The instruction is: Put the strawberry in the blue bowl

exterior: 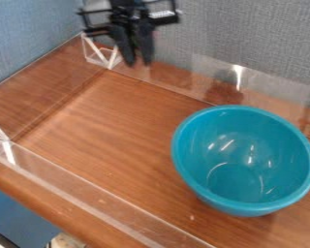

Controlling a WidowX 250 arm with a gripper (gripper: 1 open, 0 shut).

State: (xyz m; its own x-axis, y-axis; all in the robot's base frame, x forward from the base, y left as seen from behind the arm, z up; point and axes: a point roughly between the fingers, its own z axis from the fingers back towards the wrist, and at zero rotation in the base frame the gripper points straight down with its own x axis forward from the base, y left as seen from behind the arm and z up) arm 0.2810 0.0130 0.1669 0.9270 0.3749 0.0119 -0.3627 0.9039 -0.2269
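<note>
— Hanging high near the back wall, the gripper (136, 53) points down with its fingers drawn close; whether the strawberry sits between them cannot be told.

— And the blue bowl (243, 160)?

— It sits at the table's (93, 121) right, near the back clear rim, with bare wood stretching left.

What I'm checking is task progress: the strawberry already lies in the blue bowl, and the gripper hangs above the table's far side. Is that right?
Not quite. The camera view shows the blue bowl empty, with no strawberry lying in it. The rest holds: the gripper hangs above the far side of the table.
</note>
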